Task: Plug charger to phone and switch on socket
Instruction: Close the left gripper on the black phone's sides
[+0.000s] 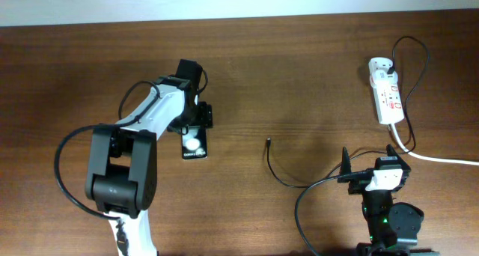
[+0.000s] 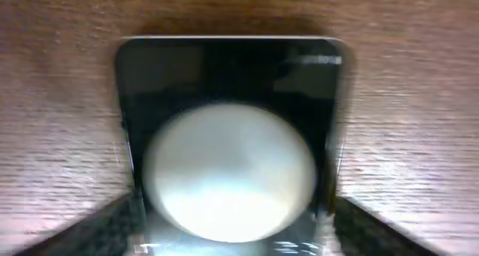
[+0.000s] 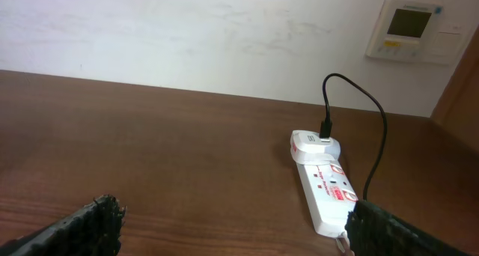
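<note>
"Socket [image 1: 386, 99] lay where?"
"One o'clock from the right gripper [image 1: 367, 157], jaws wide, empty."
"And the phone [image 1: 194, 145]?"
"Long axis twelve-to-six, under the left gripper [image 1: 196, 121], jaws wide astride it."
"The charger [image 1: 268, 143] tip?"
"Three o'clock of the phone."

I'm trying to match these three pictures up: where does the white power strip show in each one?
Overhead: the power strip lies at the upper right.
Left wrist: not in it; the phone fills the view.
Right wrist: low, right of centre.
Shared landmark: the white adapter at its end, charger cable plugged in.
</note>
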